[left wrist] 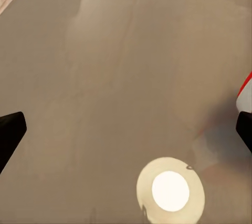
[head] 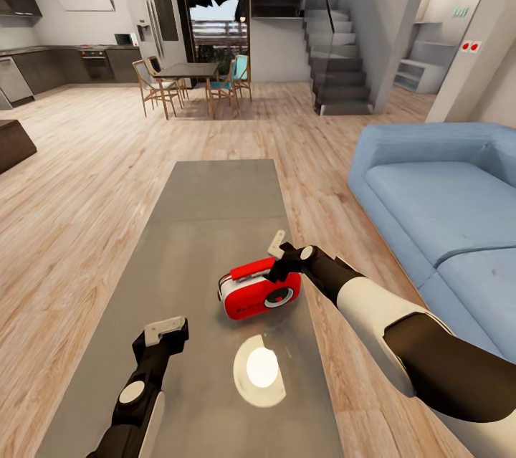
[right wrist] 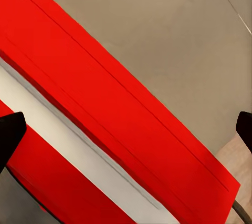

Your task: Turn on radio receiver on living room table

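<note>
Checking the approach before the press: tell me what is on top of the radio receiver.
The right gripper sits at the red handle of the radio receiver, fingers spread. Whether it touches is unclear. The arm covers the radio's right end. The radio rests on the table.

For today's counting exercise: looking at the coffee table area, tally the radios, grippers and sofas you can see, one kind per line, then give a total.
Radio receiver: 1
Grippers: 2, left gripper and right gripper
Sofa: 1
Total: 4
</note>
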You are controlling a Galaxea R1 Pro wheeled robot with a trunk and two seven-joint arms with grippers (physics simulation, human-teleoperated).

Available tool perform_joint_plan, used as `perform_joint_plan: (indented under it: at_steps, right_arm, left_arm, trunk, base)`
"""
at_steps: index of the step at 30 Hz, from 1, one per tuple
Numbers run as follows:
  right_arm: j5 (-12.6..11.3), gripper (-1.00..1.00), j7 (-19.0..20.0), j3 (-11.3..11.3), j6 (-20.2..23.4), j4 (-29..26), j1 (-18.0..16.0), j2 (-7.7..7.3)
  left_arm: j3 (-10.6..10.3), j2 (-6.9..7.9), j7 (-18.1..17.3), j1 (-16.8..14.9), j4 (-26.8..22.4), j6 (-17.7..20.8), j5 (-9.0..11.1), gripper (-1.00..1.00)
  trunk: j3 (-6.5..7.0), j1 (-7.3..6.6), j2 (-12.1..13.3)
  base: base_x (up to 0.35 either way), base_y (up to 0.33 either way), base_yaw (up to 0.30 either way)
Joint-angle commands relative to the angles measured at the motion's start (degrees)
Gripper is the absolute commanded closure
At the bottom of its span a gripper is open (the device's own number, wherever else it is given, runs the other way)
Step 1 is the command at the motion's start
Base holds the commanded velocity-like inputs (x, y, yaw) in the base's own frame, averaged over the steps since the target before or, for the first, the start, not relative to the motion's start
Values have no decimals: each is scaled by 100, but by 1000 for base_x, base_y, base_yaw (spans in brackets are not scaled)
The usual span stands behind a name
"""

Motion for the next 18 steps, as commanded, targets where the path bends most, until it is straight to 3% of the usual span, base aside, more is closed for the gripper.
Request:
perform_joint_plan:
  at_steps: [1,18]
  right_arm:
    - [-1,-100,0,0,0,2,0,0]
    - [-4,-100,64,-1,-301,0,0,0]
  left_arm:
    - [0,0,0,0,1,4,0,-100]
    - [0,0,-1,0,2,7,0,-100]
  trunk:
    - [0,0,0]
    - [0,0,0]
  base:
    - [0,0,0]
    - [0,0,0]
